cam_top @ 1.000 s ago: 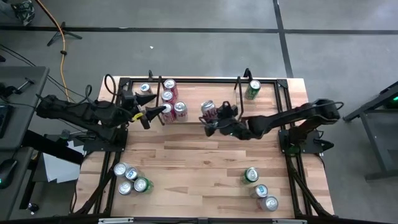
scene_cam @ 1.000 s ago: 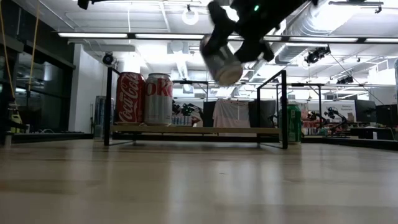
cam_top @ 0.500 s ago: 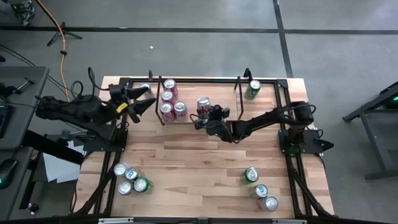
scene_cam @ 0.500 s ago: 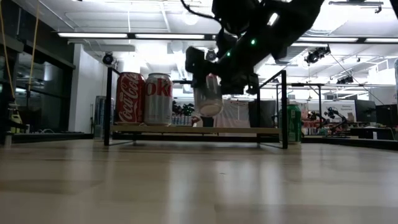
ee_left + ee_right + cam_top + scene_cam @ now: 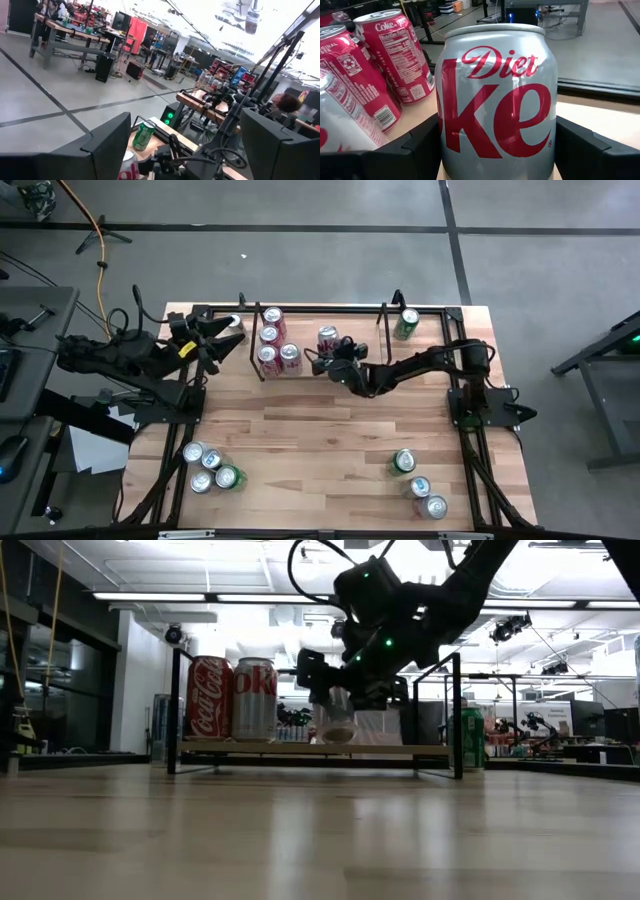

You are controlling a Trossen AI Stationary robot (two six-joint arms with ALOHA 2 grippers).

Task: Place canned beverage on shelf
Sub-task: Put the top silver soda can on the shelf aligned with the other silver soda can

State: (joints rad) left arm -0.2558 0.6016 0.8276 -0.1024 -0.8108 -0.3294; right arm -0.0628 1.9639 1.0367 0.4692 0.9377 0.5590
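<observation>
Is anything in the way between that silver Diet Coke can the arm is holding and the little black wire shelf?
Nothing visible is. The right gripper holds the silver Diet Coke can upright just above the light wood base of the black rod shelf, in open space. The red and silver cans on it stand off to one side.

An orange cable (image 5: 97, 235) snakes across the grey floor at upper left of the high view. White paper sheets (image 5: 88, 448) lie at lower left, beside the desk (image 5: 320, 440).
</observation>
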